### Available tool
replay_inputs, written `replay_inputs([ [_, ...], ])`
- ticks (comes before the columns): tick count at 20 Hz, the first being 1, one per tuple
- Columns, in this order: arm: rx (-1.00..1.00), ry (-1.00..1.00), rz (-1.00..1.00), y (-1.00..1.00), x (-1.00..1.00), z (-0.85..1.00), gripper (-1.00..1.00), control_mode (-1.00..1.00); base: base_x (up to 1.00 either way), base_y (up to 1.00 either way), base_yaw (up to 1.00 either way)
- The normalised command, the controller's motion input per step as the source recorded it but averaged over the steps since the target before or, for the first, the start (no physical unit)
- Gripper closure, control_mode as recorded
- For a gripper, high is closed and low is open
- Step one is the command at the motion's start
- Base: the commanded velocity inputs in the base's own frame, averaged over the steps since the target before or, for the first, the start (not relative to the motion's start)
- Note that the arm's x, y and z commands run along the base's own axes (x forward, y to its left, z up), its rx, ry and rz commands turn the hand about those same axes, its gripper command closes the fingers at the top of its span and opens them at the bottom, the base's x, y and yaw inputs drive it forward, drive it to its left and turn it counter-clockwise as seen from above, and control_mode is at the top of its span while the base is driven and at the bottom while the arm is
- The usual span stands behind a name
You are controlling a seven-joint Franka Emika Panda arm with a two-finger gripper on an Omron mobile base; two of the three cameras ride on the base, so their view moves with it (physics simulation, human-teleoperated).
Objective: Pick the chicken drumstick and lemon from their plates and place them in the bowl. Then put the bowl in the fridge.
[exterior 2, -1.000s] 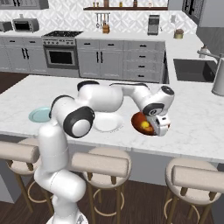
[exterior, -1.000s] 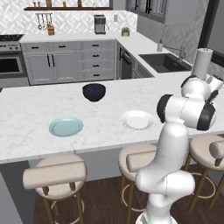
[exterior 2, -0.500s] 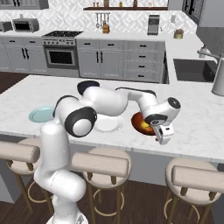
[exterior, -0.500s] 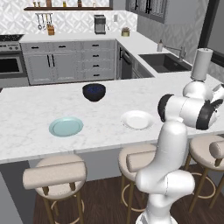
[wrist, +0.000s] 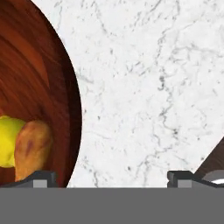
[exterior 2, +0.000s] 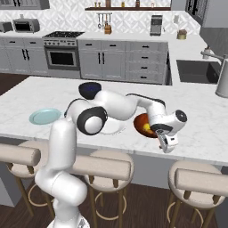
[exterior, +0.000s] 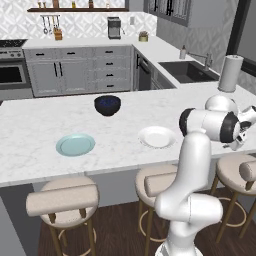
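1. Hand view puts the gripper (wrist: 111, 177) at the bottom of the frame, its two fingertips spread wide apart over bare marble with nothing between them; it is open and empty.
2. Left of them, the bowl (wrist: 39, 87) fills the left side of that frame, its rim running just beside the left fingertip (wrist: 41, 177). Inside, at lower left, the lemon (wrist: 6, 140) and chicken drumstick (wrist: 30, 146) lie touching.
3. Right base view shows the gripper (exterior 2: 168, 144) at the counter's near edge, lower right of centre, with the bowl (exterior 2: 143, 122) just beyond it.
4. Judgement: a careless grasp of the rim could tip the bowl and spill its load, or nudge it sideways.
5. Open marble (wrist: 148, 87) lies to the right; the counter edge and stool (exterior 2: 200, 178) crowd the lower frame.
6. Both plates, teal plate (exterior: 75, 145) and white plate (exterior: 157, 136), sit empty.
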Motion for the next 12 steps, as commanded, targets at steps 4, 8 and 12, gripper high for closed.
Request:
replay_inputs([
  [4,0.00,-0.14,-0.01,0.13,0.32,0.00,-1.00,-1.00,0.00,0.00,0.00],
  [8,0.00,-0.10,-0.01,0.09,0.34,-0.01,-1.00,-1.00,0.00,0.00,0.00],
  [12,0.00,0.00,0.00,0.01,0.35,-0.23,-1.00,-1.00,0.00,0.00,0.00],
])
